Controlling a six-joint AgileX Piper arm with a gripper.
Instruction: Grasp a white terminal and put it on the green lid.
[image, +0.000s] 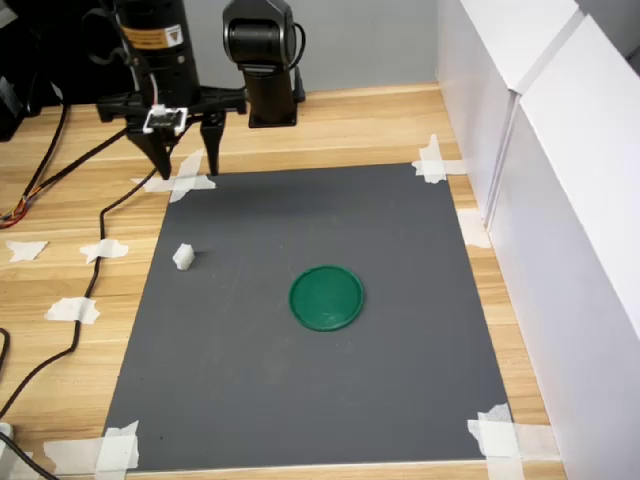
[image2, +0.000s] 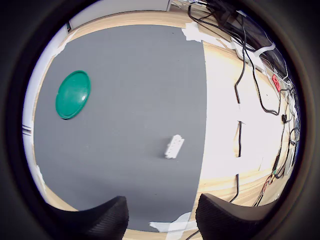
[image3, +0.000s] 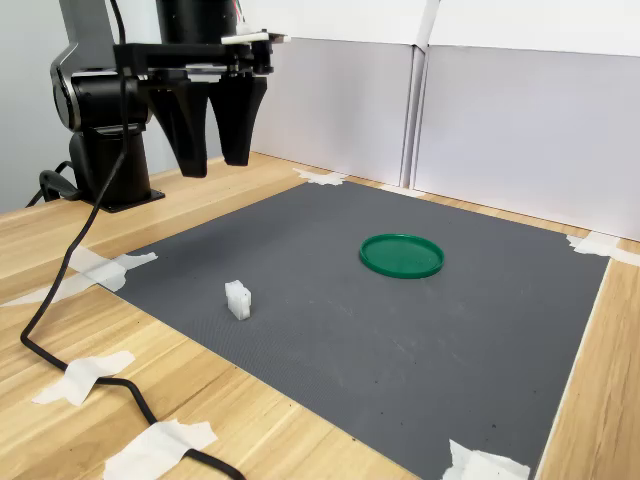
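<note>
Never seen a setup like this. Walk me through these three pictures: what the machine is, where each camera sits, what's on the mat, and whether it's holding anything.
The machine is a single black robot arm ending in a two-fingered gripper. Two pictures come from cameras standing off the arm: the first exterior view looks down on the scene from above, the second exterior view from low at the side. The third is a wrist view, from a camera on the arm itself, looking down past the two dark fingers.

On the wooden table lies a dark grey mat, taped at its corners with white tape strips. On the mat are a tiny white blocky plastic terminal and, apart from it, a flat round dark green plastic lid.

The gripper hangs open above the mat's corner and holds nothing.
</note>
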